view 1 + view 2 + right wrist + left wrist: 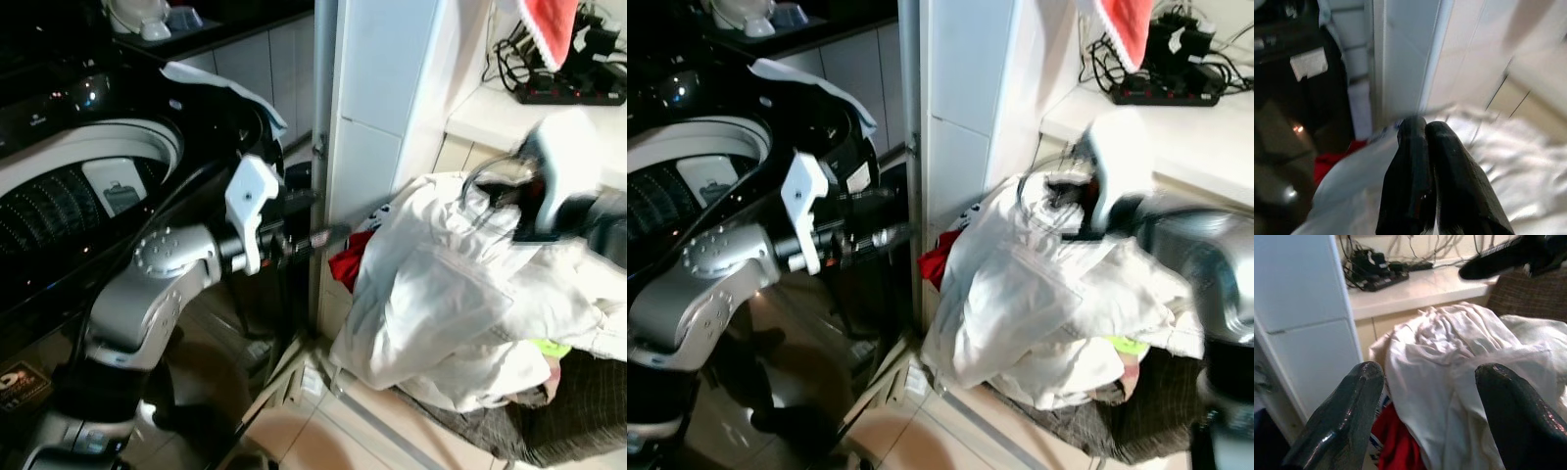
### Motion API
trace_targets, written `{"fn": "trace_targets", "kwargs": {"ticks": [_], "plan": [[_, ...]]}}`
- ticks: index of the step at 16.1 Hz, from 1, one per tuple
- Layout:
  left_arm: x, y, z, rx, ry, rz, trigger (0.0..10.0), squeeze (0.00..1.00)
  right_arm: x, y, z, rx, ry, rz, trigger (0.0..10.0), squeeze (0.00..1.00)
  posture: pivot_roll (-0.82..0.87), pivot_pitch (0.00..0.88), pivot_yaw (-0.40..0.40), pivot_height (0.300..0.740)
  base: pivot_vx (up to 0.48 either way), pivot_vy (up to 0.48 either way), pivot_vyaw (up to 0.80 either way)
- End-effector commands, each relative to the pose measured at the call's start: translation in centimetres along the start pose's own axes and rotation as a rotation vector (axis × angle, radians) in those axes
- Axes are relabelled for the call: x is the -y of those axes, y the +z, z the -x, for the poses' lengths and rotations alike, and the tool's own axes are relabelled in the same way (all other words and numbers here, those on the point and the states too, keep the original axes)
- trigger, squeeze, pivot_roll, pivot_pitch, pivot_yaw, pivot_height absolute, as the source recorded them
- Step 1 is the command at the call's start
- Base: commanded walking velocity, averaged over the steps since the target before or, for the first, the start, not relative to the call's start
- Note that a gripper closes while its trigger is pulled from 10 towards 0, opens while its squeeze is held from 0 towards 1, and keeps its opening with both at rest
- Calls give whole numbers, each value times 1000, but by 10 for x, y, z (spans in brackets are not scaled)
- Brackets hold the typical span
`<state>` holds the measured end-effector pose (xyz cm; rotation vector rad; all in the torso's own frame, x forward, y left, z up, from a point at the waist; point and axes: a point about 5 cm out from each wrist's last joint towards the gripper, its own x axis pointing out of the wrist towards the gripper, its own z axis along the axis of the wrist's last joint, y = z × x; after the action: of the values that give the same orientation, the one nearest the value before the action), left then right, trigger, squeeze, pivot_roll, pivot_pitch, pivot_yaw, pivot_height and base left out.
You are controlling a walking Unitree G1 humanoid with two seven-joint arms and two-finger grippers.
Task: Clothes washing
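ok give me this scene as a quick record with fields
washer: top loader, lid open, on the robot's left
laundry: white garment heaped on a dark basket, red cloth beneath it
left pincer: open, aimed at the white garment, not touching
right pincer: shut, over the white garment
counter: power strip with cables

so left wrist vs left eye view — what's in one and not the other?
Left wrist: a close look along the left gripper, jaws open and apart, aimed at the laundry pile.
Left eye: the open washing machine drum on the robot's left, the left arm, and the blurred right gripper at the top of the pile.
Both: the white garment, the red cloth beneath it, the white pillar and the power strip on the counter.
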<state>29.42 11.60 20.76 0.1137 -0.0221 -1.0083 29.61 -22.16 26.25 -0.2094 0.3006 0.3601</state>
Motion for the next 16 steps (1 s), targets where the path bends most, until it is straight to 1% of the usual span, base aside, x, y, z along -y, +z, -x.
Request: {"fn": "trace_targets", "kwargs": {"ticks": [1, 2, 4, 5, 6, 9, 11, 13, 14, 15, 16], "plan": [[-2, 3, 1, 1, 7, -16, 10000, 0, 8, -6, -1, -27, -31, 33, 10000, 624, 3, 0, 14, 740, 0, 0, 0], [1, 2, 2, -2, -17, -9, 10000, 0, 12, -13, -3, -58, -53, 46, 10000, 1000, 2, 0, 16, 740, 0, 0, 0], [5, -1, 0, -11, -39, -7, 10000, 0, 16, -20, -7, -90, -52, 42, 10000, 1000, -2, 0, 22, 740, 0, 0, 0], [6, -1, -2, -12, -38, -13, 10000, 0, 19, -24, -12, -122, -43, 67, 10000, 1000, -6, 0, 27, 740, 0, 0, 0], [6, -2, -2, -13, -37, -16, 10000, 0, 20, -25, -13, -130, -39, 73, 10000, 1000, -6, 0, 27, 740, 0, 0, 0], [4, -4, -5, -22, 0, -27, 10000, 0, 23, -29, -24, -115, -35, 78, 10000, 1000, -3, 0, 30, 740, 0, 0, 0], [5, -5, -6, -19, 5, -23, 10000, 0, 19, -37, -31, -120, -13, 62, 10000, 1000, 2, 0, 28, 740, 0, 0, 0], [11, -9, -6, -12, -15, -13, 10000, 0, 16, -45, -37, -130, -2, 40, 10000, 1000, 2, 0, 28, 740, 0, 0, 0], [15, -16, -6, -13, -13, -26, 10000, 0, 14, -49, -41, -134, 1, 44, 10000, 1000, 10, 0, 20, 740, 0, 0, 0], [17, -18, -7, -11, -11, -32, 10000, 0, 14, -49, -42, -132, 3, 47, 10000, 1000, 7, 0, 23, 740, 0, 0, 0], [23, -25, -8, -25, -27, -19, 10000, 0, 12, -49, -44, -133, 9, 71, 10000, 1000, 4, 0, 26, 740, 0, 0, 0]]}}
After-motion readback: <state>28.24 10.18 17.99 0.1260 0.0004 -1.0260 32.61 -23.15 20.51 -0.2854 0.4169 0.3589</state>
